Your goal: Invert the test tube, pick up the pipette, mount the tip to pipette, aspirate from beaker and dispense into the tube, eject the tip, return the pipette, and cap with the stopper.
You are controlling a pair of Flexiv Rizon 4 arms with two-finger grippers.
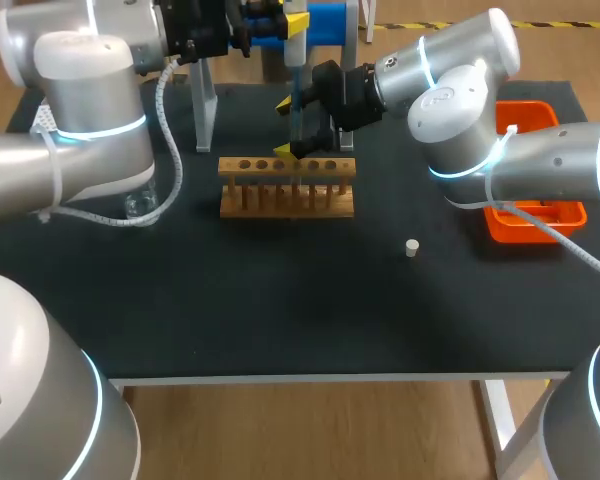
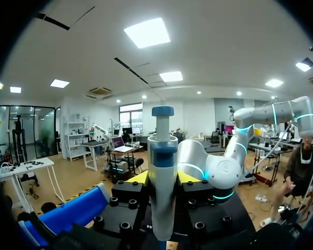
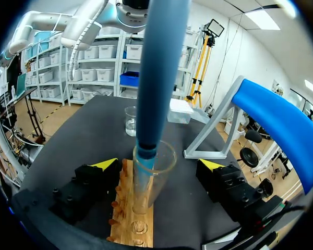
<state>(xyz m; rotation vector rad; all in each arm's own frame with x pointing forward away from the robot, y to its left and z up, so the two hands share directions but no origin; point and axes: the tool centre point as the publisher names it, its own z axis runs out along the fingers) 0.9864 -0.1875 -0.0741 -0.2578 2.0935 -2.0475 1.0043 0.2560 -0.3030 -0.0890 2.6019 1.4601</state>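
Pipette [image 2: 163,172] is clamped upright in left hand [image 2: 161,178], yellow tips tight against both sides of its barrel, plunger end up. Left hand hangs directly above right hand [image 3: 159,165]. Pipette's lower end sits in the mouth of the tube [image 3: 146,190].

Tube is upright between the right hand's fingers, foot at the rack [image 3: 129,229]. Right hand is open: gap visible on each side of the glass, neither finger touching. Rack sits right under that hand on the dark surface [image 1: 280,310].

Beaker [image 3: 130,121] stands ahead of right hand, past the rack's far end, clear liquid in the bottom. Stopper [image 1: 412,248] lies on the surface well apart from right hand, on the robot's side of the rack. Orange tray [image 1: 540,228] is behind right hand, under that arm.
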